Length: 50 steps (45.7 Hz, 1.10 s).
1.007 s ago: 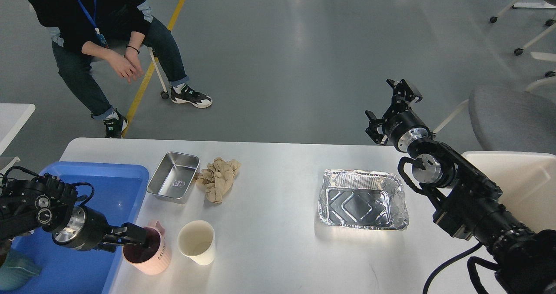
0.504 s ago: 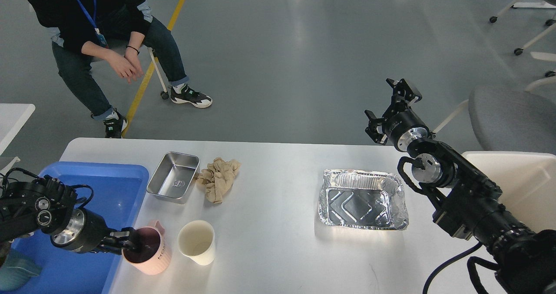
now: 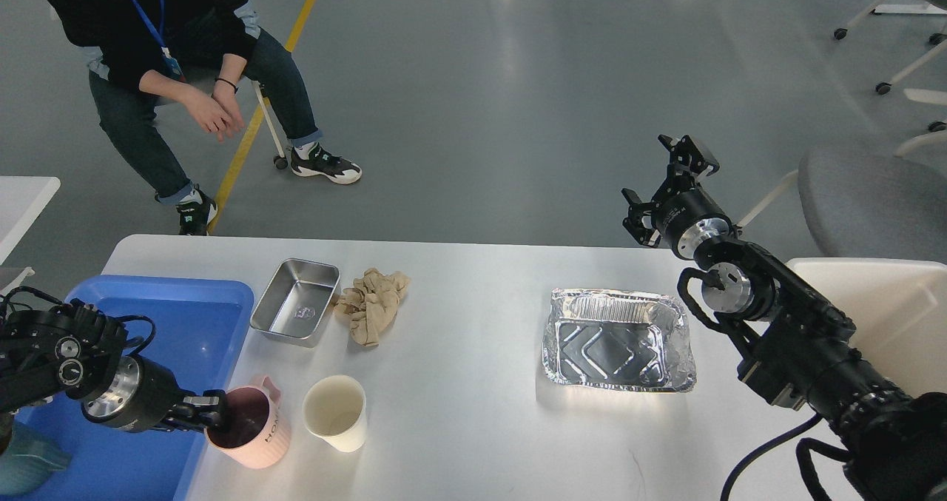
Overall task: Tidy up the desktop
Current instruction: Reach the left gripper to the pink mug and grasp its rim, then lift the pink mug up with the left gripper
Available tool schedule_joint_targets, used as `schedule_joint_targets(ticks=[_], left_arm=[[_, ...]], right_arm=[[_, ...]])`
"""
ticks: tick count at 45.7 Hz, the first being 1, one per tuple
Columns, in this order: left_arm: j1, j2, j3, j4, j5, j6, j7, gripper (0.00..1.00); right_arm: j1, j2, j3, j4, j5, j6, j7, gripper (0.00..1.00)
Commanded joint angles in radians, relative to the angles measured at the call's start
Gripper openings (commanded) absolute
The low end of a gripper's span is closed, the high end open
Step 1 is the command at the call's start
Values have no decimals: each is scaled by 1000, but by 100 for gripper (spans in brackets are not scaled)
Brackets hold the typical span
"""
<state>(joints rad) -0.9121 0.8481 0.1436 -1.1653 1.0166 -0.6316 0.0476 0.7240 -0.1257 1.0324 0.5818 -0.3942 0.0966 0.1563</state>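
Left gripper [image 3: 213, 414] pinches the near rim of the pink mug [image 3: 246, 427]; both have slid slightly leftward toward the blue tray [image 3: 192, 308] since a second ago. Right gripper [image 3: 666, 183] hovers unmoved past the white desktop [image 3: 473, 382], fingers spread wide. Dark lettering on the mug's side is too small to read. Paper cup [image 3: 336, 412] stands just beside it.

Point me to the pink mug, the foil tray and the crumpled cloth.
pink mug [image 3: 260, 442], head view, on its outer side wall.
foil tray [image 3: 618, 345], head view, on its embossed floor.
crumpled cloth [image 3: 372, 305], head view, on the middle of the bundle.
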Motion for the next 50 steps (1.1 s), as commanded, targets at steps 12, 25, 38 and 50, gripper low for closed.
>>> schedule_joint_targets(ticks=[12,25,38,50], left_arm=[[10,6,-1,1,-1,-7,3,0],[9,8,-2,1,-1,1,3,0],[1,74,-34,-10,-12,-5,-15,0],[1,193,-235,-31,-18,-117,-18,0]], right_arm=[[0,0,0,1,0,0,-1,100],[-2,0,0,1,0,0,0,100],[-15,-22,0,21,0,0,-1,100],[-18,-35,0,23,0,2,-1,100]])
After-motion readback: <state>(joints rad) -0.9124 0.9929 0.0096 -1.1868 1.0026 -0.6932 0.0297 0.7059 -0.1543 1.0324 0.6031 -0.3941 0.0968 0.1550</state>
